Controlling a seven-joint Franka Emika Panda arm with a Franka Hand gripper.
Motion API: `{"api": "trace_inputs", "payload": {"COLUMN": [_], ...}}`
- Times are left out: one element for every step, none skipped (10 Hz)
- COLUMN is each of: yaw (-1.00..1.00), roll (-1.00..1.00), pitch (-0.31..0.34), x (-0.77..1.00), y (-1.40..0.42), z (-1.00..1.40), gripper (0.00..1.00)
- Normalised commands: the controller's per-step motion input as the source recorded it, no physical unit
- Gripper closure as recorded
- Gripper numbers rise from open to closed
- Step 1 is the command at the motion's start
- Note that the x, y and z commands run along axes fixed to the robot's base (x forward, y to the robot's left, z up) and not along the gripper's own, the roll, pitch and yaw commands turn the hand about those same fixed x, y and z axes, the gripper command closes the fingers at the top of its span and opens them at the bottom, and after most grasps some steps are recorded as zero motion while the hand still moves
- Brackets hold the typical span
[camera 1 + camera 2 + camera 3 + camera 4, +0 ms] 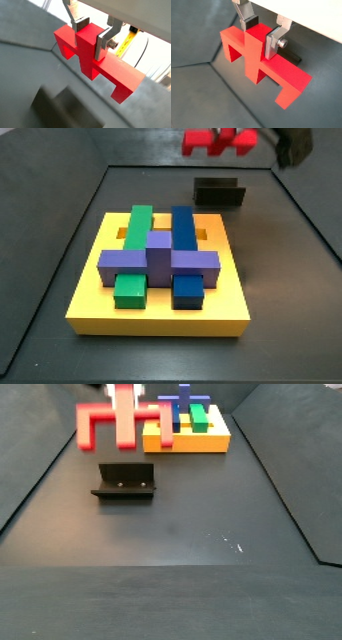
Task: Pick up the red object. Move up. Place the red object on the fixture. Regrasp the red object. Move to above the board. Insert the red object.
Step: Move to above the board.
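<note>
The red object (90,55) is a long bar with a stub at its middle, and my gripper (93,31) is shut on that stub. In both wrist views the silver fingers (272,42) press on either side of the stub (254,45). In both side views the red object (118,422) hangs in the air, high over the black fixture (124,482). The fixture (219,194) stands on the floor with nothing on it. The yellow board (160,318) carries green, blue and purple interlocked blocks (160,253). My gripper itself is cut off by the top edge in both side views.
Dark grey walls (40,474) enclose the floor on the sides. The board (201,439) sits beyond the fixture, near one end of the enclosure. Open grey floor (187,534) lies on the fixture's other side.
</note>
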Motion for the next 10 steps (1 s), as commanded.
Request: {"api": "trace_inputs", "payload": {"yaw": [-0.01, -0.01, 0.01, 0.02, 0.03, -0.08, -0.08, -0.07, -0.07, -0.07], "roll": [0.01, 0.01, -0.02, -0.01, 0.01, -1.00, -1.00, -1.00, -1.00, -1.00], "pitch": [0.072, 0.084, 0.080, 0.088, 0.090, 0.020, 0.017, -0.004, -0.002, 0.003], "x": [-0.01, -0.01, 0.00, 0.02, 0.04, -0.82, -0.82, -0.89, -0.90, -0.90], "y": [-0.02, -0.03, -0.02, -0.03, -0.01, -1.40, -1.40, -1.40, -1.40, -1.40], "z": [1.40, 1.40, 1.40, 0.55, 0.18, 0.25, 0.26, 0.28, 0.25, 0.25], "gripper": [1.00, 1.00, 1.00, 1.00, 1.00, 1.00, 1.00, 1.00, 1.00, 1.00]}}
